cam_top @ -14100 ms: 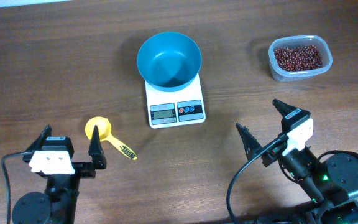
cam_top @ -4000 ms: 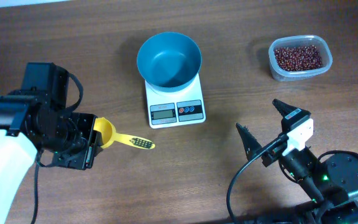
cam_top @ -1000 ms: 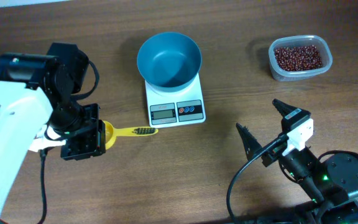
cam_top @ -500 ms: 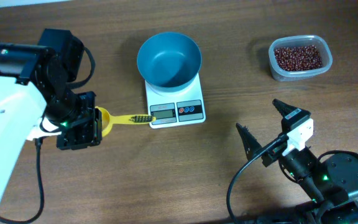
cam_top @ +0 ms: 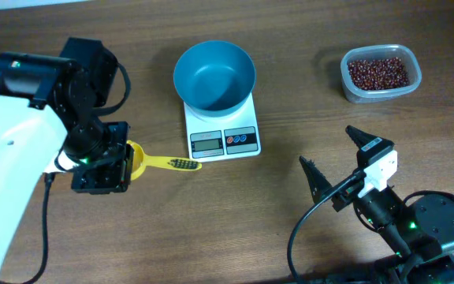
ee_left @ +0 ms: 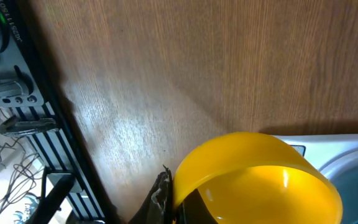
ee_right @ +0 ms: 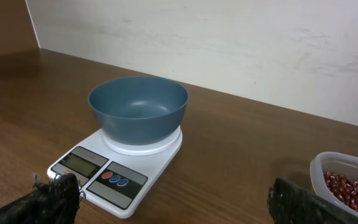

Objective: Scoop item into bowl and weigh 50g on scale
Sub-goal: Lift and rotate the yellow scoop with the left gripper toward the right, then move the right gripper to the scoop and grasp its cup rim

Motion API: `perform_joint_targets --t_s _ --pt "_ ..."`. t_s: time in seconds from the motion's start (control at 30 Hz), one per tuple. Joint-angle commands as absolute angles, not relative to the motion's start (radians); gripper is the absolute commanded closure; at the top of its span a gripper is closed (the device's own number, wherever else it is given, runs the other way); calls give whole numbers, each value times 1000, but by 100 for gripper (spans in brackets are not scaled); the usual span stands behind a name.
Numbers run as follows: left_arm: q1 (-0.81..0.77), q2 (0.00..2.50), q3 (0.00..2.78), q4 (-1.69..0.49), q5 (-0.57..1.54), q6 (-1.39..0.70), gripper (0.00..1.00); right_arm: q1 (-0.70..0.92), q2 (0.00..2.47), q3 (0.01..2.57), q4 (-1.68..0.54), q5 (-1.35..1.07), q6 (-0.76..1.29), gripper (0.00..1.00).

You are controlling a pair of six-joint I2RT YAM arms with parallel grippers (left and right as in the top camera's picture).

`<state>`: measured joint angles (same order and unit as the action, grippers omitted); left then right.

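- Left claw (cam_top: 123,162): closed tight on the yellow scoop (cam_top: 168,164), apparently at the cup's rim; the grip point is hidden from above.
- Scoop: long axis parallel to the surface's (cam_top: 290,47) near edge. Handle points toward the right edge, its tip just beside the scale's (cam_top: 221,124) near-left corner.
- Bowl (cam_top: 211,79): on the scale, empty.
- Beans (cam_top: 377,72): in the clear tub (cam_top: 381,95), far-right corner.
- Right claw (cam_top: 325,145): spread wide, holding nothing, near edge.
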<state>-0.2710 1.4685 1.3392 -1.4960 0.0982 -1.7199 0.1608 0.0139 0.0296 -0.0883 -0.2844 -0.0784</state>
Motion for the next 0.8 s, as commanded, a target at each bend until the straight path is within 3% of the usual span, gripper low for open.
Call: perform_joint_targets --t_s 0.0,0.13,0.23,0.33,0.53,0.67,0.77 --pt "-297 1472 1362 -1490 81 -1707 100 170 6 20 -84 -278 -70 1" --pt "-299 1472 1361 -1468 81 -1707 100 170 6 20 -77 -527 217 1" --pt "-299 1472 1360 -1468 62 -1707 100 170 6 20 -78 -746 794 1" --pt "-300 1472 1360 -1471 64 -1687 100 170 6 20 -78 -798 1149 1" --pt "-373 1472 1359 -1438 26 -1685 100 170 6 20 -79 -660 1165 1" --pt "-378 1472 1359 -1399 22 -1685 100 170 23 20 -85 -654 1066 1" --pt "-378 1476 1359 -1396 23 -1685 100 170 88 20 -81 -633 1151 1"
